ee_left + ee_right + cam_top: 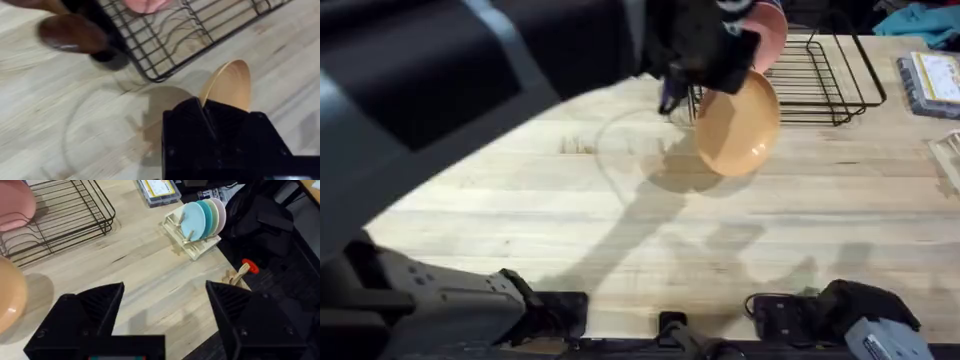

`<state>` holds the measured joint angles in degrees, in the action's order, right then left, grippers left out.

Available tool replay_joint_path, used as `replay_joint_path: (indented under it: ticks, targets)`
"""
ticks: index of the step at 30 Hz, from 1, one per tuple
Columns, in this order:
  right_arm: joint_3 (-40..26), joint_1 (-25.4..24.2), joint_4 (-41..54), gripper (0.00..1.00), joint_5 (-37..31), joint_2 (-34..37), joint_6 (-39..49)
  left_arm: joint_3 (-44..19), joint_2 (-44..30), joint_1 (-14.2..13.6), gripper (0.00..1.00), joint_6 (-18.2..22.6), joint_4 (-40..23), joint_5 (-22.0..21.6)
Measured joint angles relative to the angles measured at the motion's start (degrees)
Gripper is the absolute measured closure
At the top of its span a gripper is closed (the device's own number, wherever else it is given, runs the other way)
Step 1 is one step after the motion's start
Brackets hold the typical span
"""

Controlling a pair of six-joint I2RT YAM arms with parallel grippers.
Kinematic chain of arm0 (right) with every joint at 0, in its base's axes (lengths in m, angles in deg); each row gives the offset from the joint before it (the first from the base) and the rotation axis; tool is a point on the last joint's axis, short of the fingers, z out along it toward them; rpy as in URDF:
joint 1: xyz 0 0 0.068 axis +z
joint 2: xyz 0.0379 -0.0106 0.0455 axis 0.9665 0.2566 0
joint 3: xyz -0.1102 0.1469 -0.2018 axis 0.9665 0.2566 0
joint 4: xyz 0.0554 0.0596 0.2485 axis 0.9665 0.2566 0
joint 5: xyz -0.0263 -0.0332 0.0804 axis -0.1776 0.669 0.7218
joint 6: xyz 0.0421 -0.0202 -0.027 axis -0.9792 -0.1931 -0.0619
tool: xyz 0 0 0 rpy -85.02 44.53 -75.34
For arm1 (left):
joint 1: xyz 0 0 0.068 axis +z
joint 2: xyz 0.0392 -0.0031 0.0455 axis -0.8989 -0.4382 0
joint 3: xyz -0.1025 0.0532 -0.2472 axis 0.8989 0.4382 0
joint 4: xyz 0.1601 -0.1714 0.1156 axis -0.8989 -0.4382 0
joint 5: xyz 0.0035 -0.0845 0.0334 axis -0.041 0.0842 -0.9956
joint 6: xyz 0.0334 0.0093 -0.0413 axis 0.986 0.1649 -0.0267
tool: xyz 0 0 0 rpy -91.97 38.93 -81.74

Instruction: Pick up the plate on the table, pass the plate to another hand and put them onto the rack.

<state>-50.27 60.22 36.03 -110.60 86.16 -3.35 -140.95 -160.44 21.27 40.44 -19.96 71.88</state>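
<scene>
The orange-tan plate [740, 125] hangs tilted above the table [520, 230], just in front of the black wire rack [820, 75]. My left arm rises large and dark across the overhead view, and my left gripper [708, 72] is shut on the plate's far rim. In the left wrist view the plate [230, 85] stands edge-on between my left gripper [202, 107], with the rack [165, 40] close beyond. My right gripper [165, 292] is open with nothing in it, low by its base [840, 310]. The plate [10, 297] also shows in the right wrist view, with the rack [60, 215] beyond it.
A pink plate [770, 30] stands in the rack's left end. A dark utensil holder [107, 55] sits by the rack's corner. A small wooden stand with blue and pink plates [200, 220] and a clear box [932, 80] sit at the right, near the table's edge.
</scene>
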Motion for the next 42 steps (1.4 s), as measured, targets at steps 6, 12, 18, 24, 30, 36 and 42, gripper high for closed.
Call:
replay_joint_path:
  ticks: [6,12,18,24,30,36,42]
  targets:
    - [0.0,0.0,0.0,0.008,1.9,0.0,0.0,0.0,2.0,3.5,0.960,2.1,-2.5,-0.2]
    - [0.0,0.0,0.0,0.009,7.8,0.0,0.0,0.0,3.9,5.7,0.960,3.2,-5.0,-0.2]
    - [0.0,0.0,0.0,0.009,18.4,4.0,0.0,0.0,8.0,11.0,0.959,3.4,-11.1,-0.2]
    - [0.0,0.0,-0.1,0.009,24.3,9.2,0.0,0.0,9.1,14.5,0.959,1.9,-13.7,-0.2]
    - [0.0,0.0,-1.2,0.009,30.7,13.7,0.0,0.0,9.1,18.3,0.959,-0.3,-14.1,0.9]
    - [0.0,0.0,-4.2,0.009,39.0,18.5,0.0,0.0,9.1,21.3,0.960,-1.4,-14.6,5.1]
    - [0.0,3.6,-6.8,0.009,45.4,24.5,0.0,0.0,9.1,25.7,0.960,-2.3,-14.5,11.5]
